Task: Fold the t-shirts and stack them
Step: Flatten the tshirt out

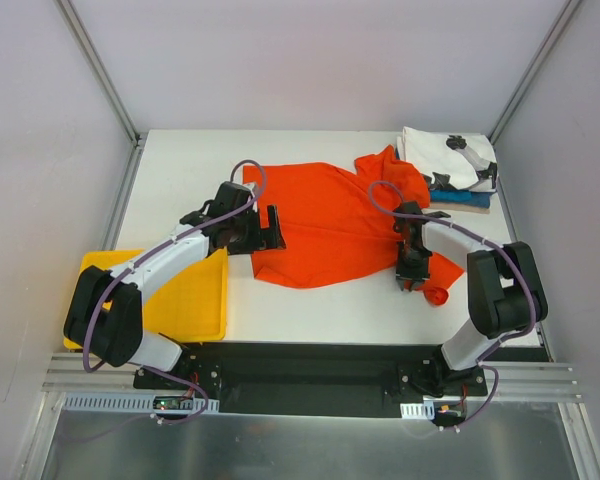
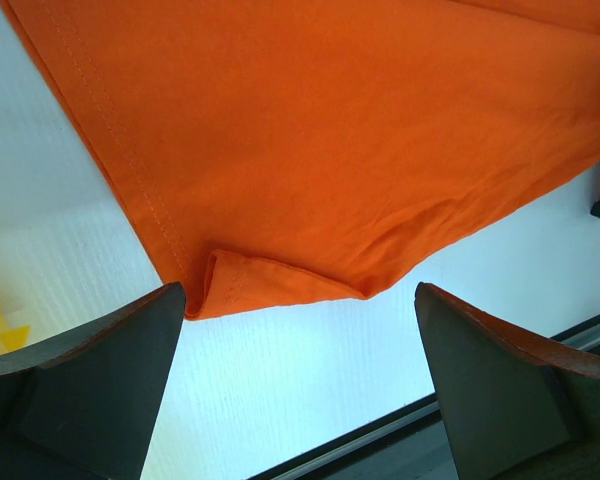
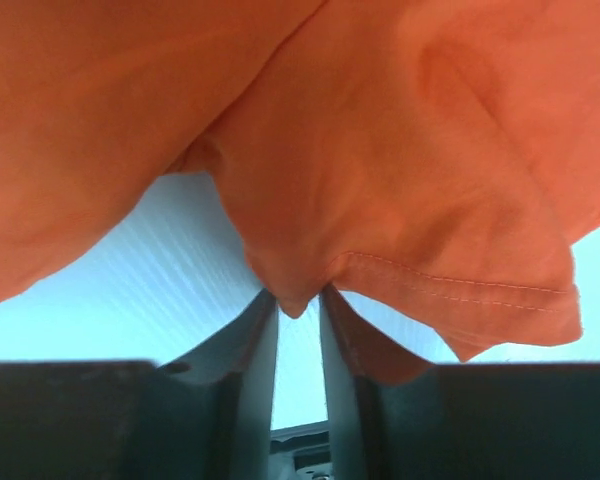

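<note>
The orange-red t-shirt [image 1: 325, 225] lies spread and rumpled on the white table. My left gripper [image 1: 271, 228] is open at the shirt's left edge. In the left wrist view its gripper [image 2: 295, 370] is wide apart over bare table, with the shirt's hemmed corner [image 2: 250, 282] just beyond the tips. My right gripper [image 1: 412, 274] is at the shirt's right front corner. In the right wrist view it [image 3: 298, 300] is shut on a pinched fold of the orange-red t-shirt [image 3: 380, 180]. The white t-shirt with black marks [image 1: 448, 153] lies folded on the teal-blue t-shirt [image 1: 467, 199] at the back right.
A yellow plastic tray [image 1: 192, 300] sits at the front left, partly under my left arm. Grey walls stand round the table. A black rail [image 1: 320, 355] runs along the near edge.
</note>
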Controlling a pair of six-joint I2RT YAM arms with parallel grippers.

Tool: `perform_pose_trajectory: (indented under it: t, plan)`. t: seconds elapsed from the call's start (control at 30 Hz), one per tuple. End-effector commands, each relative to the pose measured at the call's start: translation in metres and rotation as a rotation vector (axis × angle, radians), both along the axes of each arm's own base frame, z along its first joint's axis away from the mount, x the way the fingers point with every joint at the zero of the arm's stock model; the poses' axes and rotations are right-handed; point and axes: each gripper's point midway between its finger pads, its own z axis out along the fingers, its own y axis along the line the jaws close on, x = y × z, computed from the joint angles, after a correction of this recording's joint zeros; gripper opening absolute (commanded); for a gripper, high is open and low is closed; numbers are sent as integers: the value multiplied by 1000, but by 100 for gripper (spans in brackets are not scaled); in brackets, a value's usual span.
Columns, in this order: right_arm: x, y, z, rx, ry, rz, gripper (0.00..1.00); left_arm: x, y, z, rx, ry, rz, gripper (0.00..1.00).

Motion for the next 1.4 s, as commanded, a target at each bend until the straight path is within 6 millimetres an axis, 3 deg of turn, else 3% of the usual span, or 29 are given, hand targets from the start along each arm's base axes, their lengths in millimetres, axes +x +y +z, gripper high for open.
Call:
perform_pose_trajectory:
  t: [0.0, 0.03, 0.13, 0.3, 0.4, 0.5, 0.67, 0.8, 0.83, 0.87, 0.9, 0.97, 1.03, 1.07, 1.17, 1.3, 1.37]
  plan:
    - [3, -19, 0, -121, -14, -23, 21, 2, 3, 9, 2, -41, 14, 99]
    - [4, -20, 1, -127, -16, -25, 13, 2, 3, 9, 2, -41, 14, 99]
    - [4, -18, 7, -131, -34, -14, 1, 2, 2, 10, 0, -43, 10, 99]
    - [0, -11, 47, -151, -74, 41, 1, 3, 3, 13, -3, -56, 10, 99]
    - [-10, 7, 66, -111, -67, 77, 1, 2, 3, 14, -2, -58, 9, 99]
    - [-22, 33, 71, -67, -40, 118, 1, 2, 3, 15, -3, -63, 10, 99]
    - [-28, 92, 55, 52, 15, 206, 7, 1, 3, 14, -2, -61, 5, 99]
    - [-27, 112, 46, 70, 50, 242, 27, -2, 6, 13, 6, -59, 2, 99]
    - [-26, 112, 47, 71, 42, 243, 36, -3, 7, 13, 8, -60, 4, 99]
    - [-25, 112, 52, 76, 21, 247, 53, -4, 8, 13, 11, -59, 4, 99]
    - [-24, 109, 56, 72, 3, 247, 64, -5, 9, 13, 11, -62, 7, 99]
    - [-22, 102, 72, 71, -72, 250, 81, -8, 10, 13, 8, -56, 11, 99]
    - [-21, 93, 92, 77, -166, 246, 88, -12, 8, 14, -6, -45, 6, 99]
    - [-25, 87, 94, 73, -182, 240, 97, -14, 8, 14, -16, -40, 8, 99]
    - [-31, 69, 108, 84, -264, 166, 96, -24, 5, 12, -46, -7, 11, 99]
    - [-46, 26, 95, 98, -279, -26, 96, -39, 5, 1, -39, 38, 16, 99]
    - [-49, 20, 100, 155, -322, -54, 96, -45, 9, -8, -13, 65, 38, 99]
